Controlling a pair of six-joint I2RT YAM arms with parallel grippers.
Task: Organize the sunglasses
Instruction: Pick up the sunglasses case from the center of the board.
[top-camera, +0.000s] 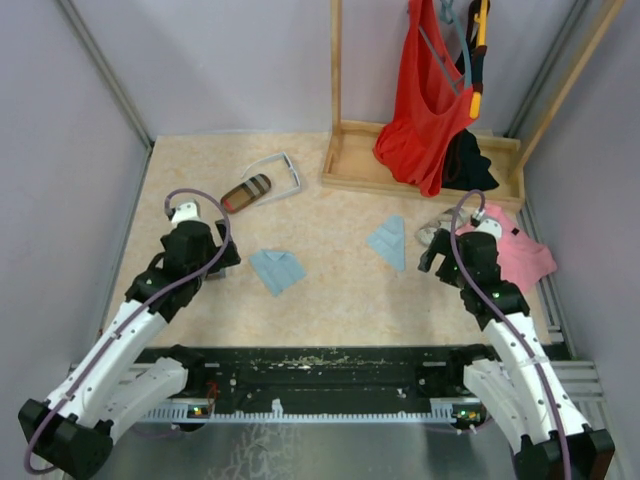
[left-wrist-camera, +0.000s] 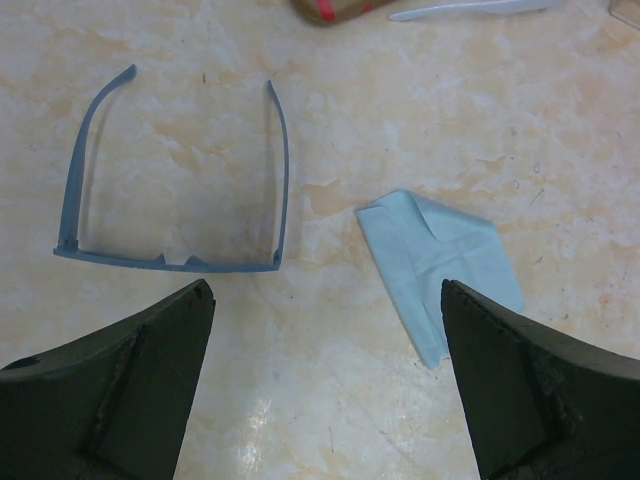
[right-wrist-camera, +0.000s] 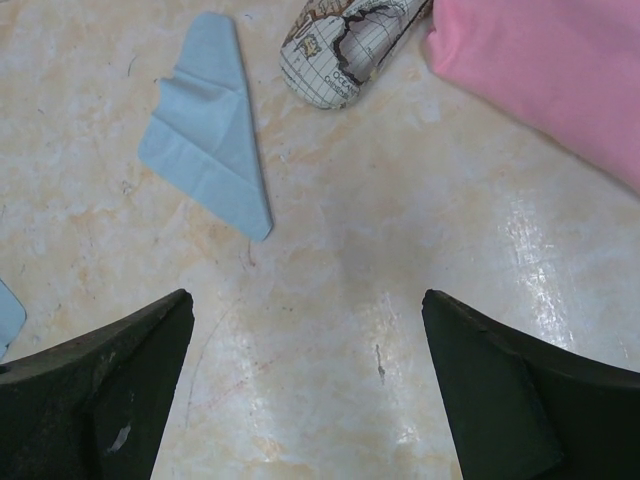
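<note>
A pair of sunglasses (left-wrist-camera: 170, 262) with a thin blue-grey frame lies open on the table, arms pointing away, just ahead and left of my left gripper (left-wrist-camera: 326, 295). My left arm hides this pair in the top view. The left gripper (top-camera: 228, 262) is open and holds nothing. A white-framed pair of sunglasses (top-camera: 278, 170) lies farther back, and one of its arms (left-wrist-camera: 470, 10) shows at the top edge of the left wrist view. My right gripper (right-wrist-camera: 307, 300) is open over bare table, and in the top view it (top-camera: 430, 260) hangs at the right.
A brown-striped case (top-camera: 246, 192) lies beside the white pair. One light blue cloth (left-wrist-camera: 440, 260) (top-camera: 278, 270) lies right of the left gripper, another (right-wrist-camera: 210, 140) (top-camera: 388, 242) ahead of the right. A map-patterned case (right-wrist-camera: 345, 45) and pink cloth (right-wrist-camera: 560, 70) lie beyond. A wooden rack (top-camera: 350, 160) holds a red garment (top-camera: 425, 100).
</note>
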